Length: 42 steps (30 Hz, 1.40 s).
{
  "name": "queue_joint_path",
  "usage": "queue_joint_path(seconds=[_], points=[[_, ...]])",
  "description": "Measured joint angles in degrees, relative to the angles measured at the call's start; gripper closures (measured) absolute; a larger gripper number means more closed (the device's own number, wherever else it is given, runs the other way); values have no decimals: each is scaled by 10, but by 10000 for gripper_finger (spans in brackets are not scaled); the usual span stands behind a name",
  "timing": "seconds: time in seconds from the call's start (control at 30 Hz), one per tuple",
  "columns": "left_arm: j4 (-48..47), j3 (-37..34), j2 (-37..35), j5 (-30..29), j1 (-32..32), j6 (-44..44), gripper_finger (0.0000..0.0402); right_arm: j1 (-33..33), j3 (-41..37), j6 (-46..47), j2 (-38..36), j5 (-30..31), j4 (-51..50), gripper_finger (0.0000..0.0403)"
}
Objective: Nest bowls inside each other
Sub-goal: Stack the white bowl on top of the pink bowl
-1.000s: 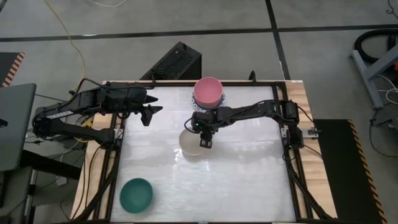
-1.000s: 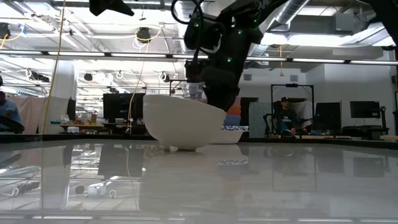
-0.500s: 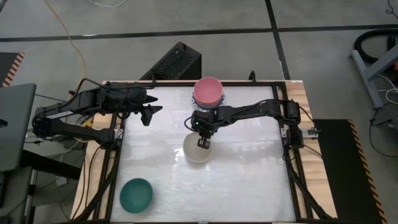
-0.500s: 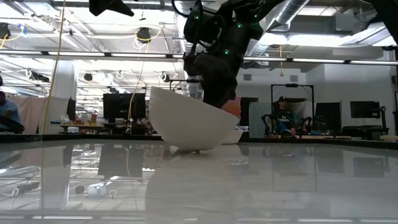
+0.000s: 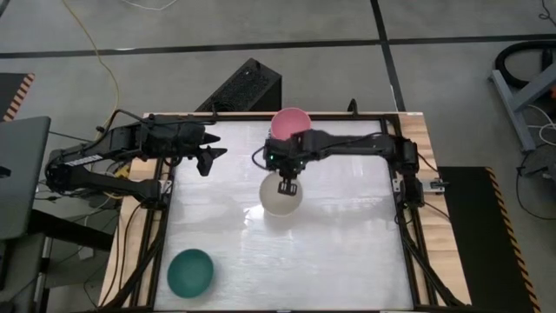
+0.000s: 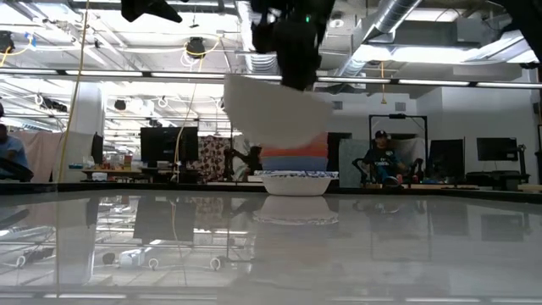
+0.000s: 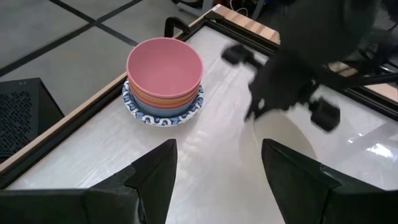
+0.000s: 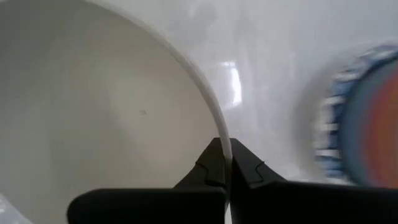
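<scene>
The cream bowl [image 5: 281, 195] is held clear of the tabletop [image 5: 347, 243] by the right hand [image 5: 287, 183], clamped on its rim, near the pink-topped stack [image 5: 290, 124]; the left hand [image 5: 211, 155] is parted and empty at the tabletop's left edge

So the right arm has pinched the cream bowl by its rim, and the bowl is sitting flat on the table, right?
Not quite. The right end effector does pinch the cream bowl by its rim, but the bowl hangs tilted in the air, clear of the table, as the low view shows.
</scene>
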Motion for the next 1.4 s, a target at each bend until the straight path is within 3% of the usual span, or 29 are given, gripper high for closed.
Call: queue_joint_path(seconds=[0.23,0.43,0.6,0.87,1.07,1.4], points=[[0,0,0,0,0,0,177,-59,146,-27,-1,43,-93,394],[0,0,0,0,0,-1,177,-147,212,136,-1,87,-118,394],[0,0,0,-13,0,-5,177,-214,200,211,4,86,-136,394],[0,0,0,-14,0,-4,177,-283,135,206,6,34,-151,394],[0,0,0,-14,0,-4,177,-301,101,198,6,-48,-86,394],[0,0,0,-15,0,-4,177,-318,98,207,6,-55,-69,394]])
